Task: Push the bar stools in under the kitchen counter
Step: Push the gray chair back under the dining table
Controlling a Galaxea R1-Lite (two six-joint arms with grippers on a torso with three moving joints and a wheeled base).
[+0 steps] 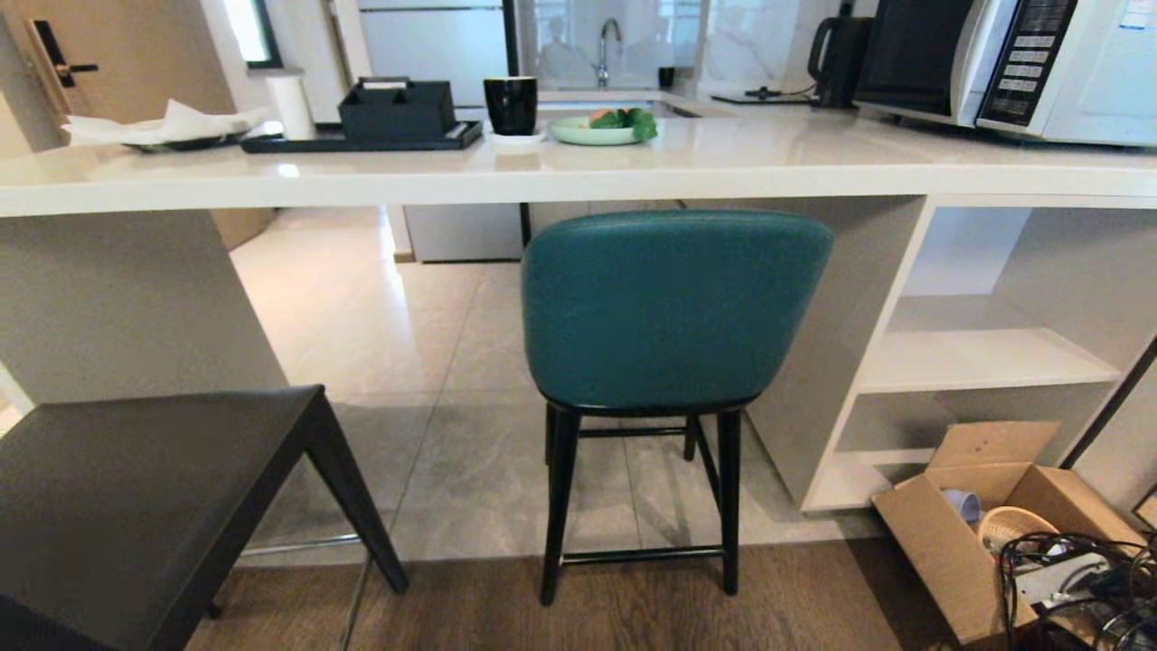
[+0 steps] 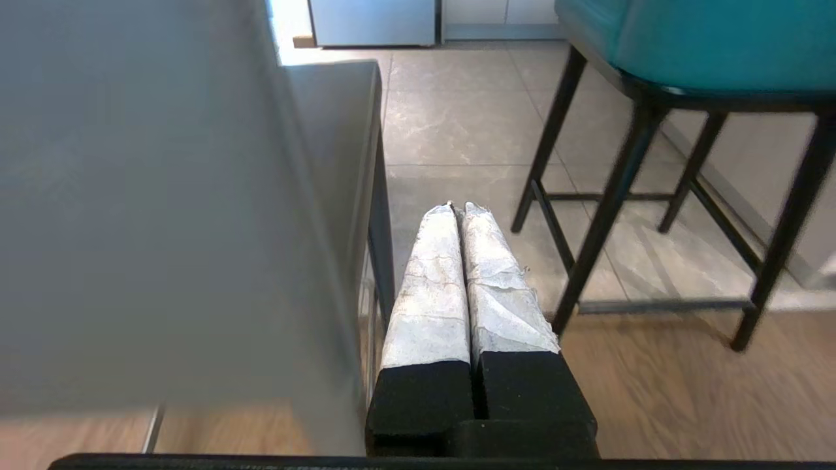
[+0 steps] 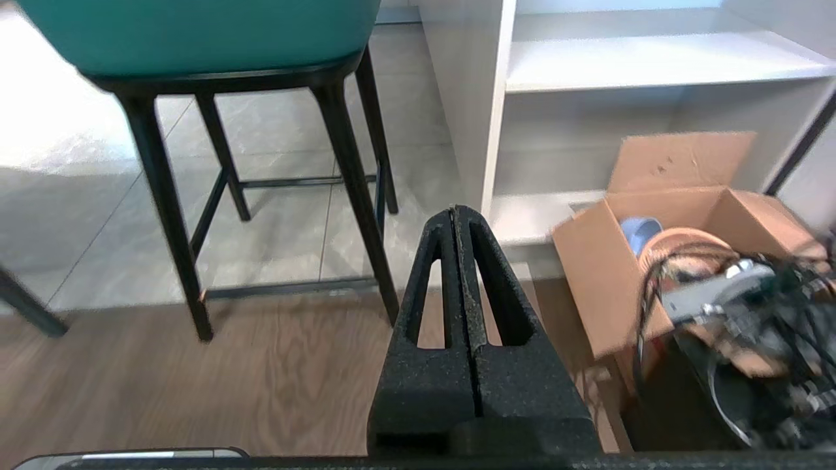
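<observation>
The teal bar stool [image 1: 673,307] stands in front of me on black legs, its curved back turned my way and its top just below the slab of the white kitchen counter [image 1: 578,172]. The grey bar stool [image 1: 136,488] sits nearer, at the lower left, outside the counter. Neither arm shows in the head view. My left gripper [image 2: 457,207], its fingers wrapped in white tape, is shut and empty, hanging beside the grey stool [image 2: 130,196] with the teal stool [image 2: 705,39] off to its other side. My right gripper [image 3: 455,210] is shut, empty, near the teal stool's legs [image 3: 353,176].
White open shelves [image 1: 985,357] fill the counter's right end. An open cardboard box [image 1: 958,533] with cables stands on the floor in front of them. A microwave [image 1: 1021,63], kettle, cup, plate and tray sit on the counter. Grey tile meets wood flooring [image 1: 633,606] under the teal stool.
</observation>
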